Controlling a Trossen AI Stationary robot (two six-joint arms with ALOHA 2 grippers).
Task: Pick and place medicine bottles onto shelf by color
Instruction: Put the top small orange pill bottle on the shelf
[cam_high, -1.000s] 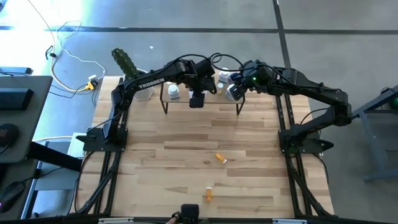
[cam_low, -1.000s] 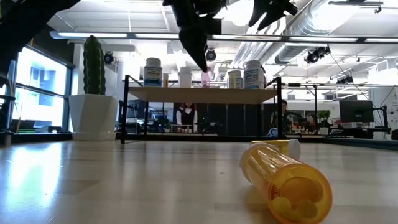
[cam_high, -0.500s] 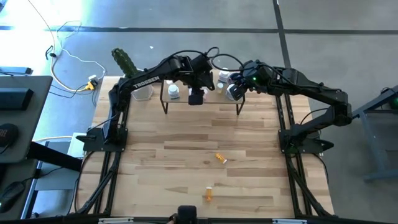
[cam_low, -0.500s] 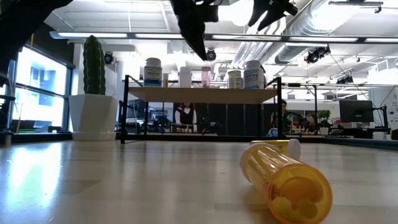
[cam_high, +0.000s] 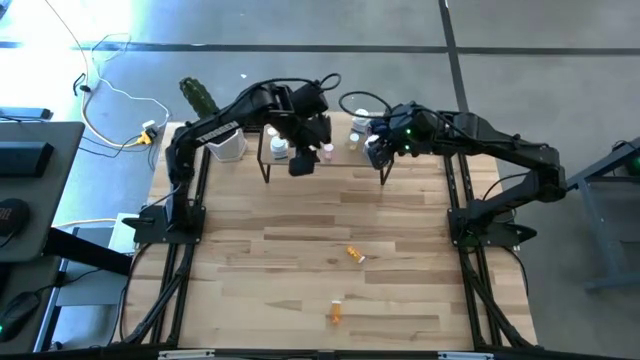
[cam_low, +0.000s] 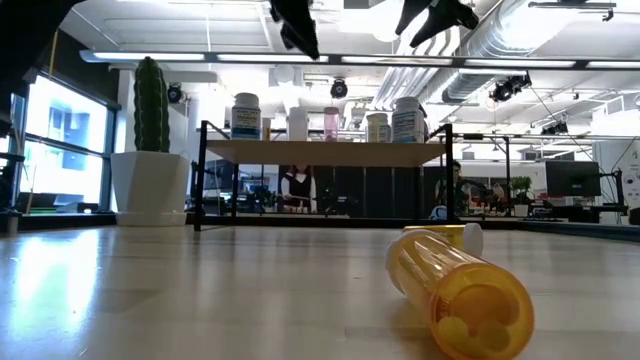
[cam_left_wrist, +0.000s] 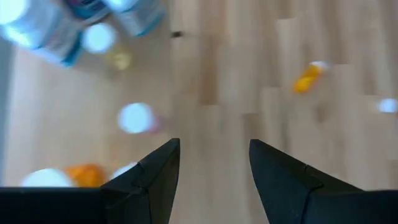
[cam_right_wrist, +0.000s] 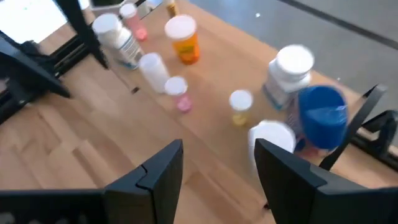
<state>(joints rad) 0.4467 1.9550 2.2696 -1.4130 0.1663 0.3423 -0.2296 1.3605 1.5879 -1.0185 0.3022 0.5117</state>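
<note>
Bottles: most stand on the shelf (cam_high: 325, 162) at the table's (cam_high: 300, 240) far edge; w/ the low view we count approx 5 there, incl. a pink one (cam_low: 331, 123) mid-shelf and a white one (cam_low: 246, 115) toward the cactus (cam_low: 151, 104) end. The right wrist view shows more: an orange bottle (cam_right_wrist: 183, 38), a blue-capped one (cam_right_wrist: 321, 116), a few pale ones. 2 orange bottles lie on the bare light-wood table, well apart from the shelf: one (cam_high: 355, 254) near the middle, one (cam_high: 336, 312) nearer the front edge. Room behind: open office, ceiling ducts, big windows, people far back.

Left gripper (cam_high: 300, 163) hangs over the shelf's front edge, fingers (cam_left_wrist: 155, 177) parted, nothing btwn them. Right gripper (cam_high: 375, 148) is above the shelf's other end, fingers (cam_right_wrist: 161, 171) also apart, holding nothing. 2 arms, 1 shelf, 1 cactus pot.
</note>
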